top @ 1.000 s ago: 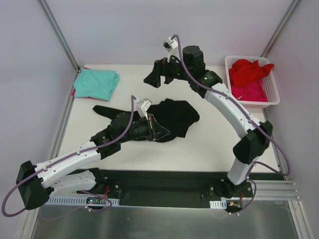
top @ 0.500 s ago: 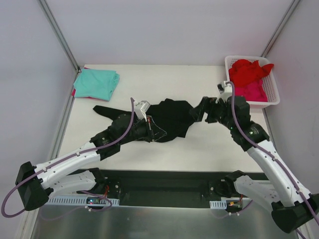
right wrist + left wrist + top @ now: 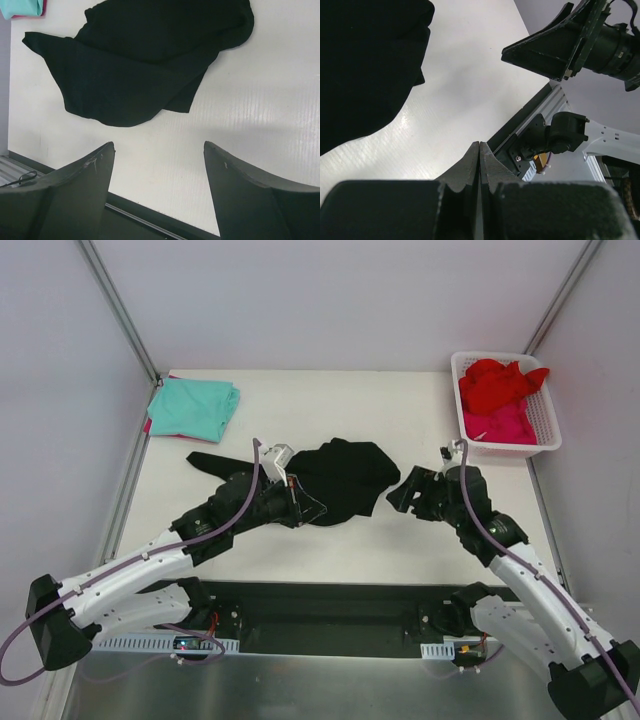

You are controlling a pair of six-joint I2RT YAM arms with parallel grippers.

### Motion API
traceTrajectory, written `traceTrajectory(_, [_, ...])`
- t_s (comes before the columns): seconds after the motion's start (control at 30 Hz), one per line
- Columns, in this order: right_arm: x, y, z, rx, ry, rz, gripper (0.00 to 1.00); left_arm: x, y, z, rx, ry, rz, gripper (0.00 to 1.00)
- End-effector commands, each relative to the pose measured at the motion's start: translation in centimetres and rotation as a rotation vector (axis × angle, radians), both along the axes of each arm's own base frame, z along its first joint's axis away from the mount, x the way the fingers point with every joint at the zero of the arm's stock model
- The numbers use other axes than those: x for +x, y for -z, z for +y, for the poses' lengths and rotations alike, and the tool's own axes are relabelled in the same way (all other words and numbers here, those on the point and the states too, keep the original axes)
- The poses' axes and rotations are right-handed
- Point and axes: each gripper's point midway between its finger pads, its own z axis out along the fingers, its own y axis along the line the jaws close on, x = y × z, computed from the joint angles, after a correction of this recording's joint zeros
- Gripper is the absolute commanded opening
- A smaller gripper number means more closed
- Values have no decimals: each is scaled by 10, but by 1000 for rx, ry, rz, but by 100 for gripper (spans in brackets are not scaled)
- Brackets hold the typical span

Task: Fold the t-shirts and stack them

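A large black t-shirt (image 3: 345, 472) lies crumpled in the middle of the table, one part trailing left. My left gripper (image 3: 312, 508) is raised above its near-left edge. In the left wrist view that gripper (image 3: 480, 145) is shut with nothing between its fingers, and the black cloth (image 3: 365, 65) lies up and to the left. My right gripper (image 3: 400, 490) hovers open just right of the shirt. From the right wrist, its fingertips (image 3: 159, 147) straddle bare table below the black t-shirt (image 3: 140, 65). A folded teal t-shirt (image 3: 193, 406) lies at the back left.
A white slotted basket (image 3: 545, 435) at the back right holds a red shirt (image 3: 497, 380) and a pink one (image 3: 505, 425). A pink edge (image 3: 150, 426) peeks from under the teal shirt. Metal rails run along the table's near edge.
My right arm has swung from the back of the table down to the shirt's right edge, its jaws narrowing a little. The left gripper has drawn back slightly to the left, still shut.
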Motion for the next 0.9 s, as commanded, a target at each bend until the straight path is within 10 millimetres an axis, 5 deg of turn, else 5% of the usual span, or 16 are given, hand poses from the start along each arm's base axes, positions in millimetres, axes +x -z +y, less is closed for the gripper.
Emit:
traceTrajectory(0.0, [1, 10, 7, 73, 31, 38, 74, 2, -13, 3, -24, -18, -35, 0])
traceTrajectory(0.73, [20, 69, 58, 211, -24, 196, 67, 3, -8, 27, 24, -111, -7, 0])
traceTrajectory(0.87, [20, 76, 64, 214, -30, 213, 66, 3, -8, 33, 37, -134, -8, 7])
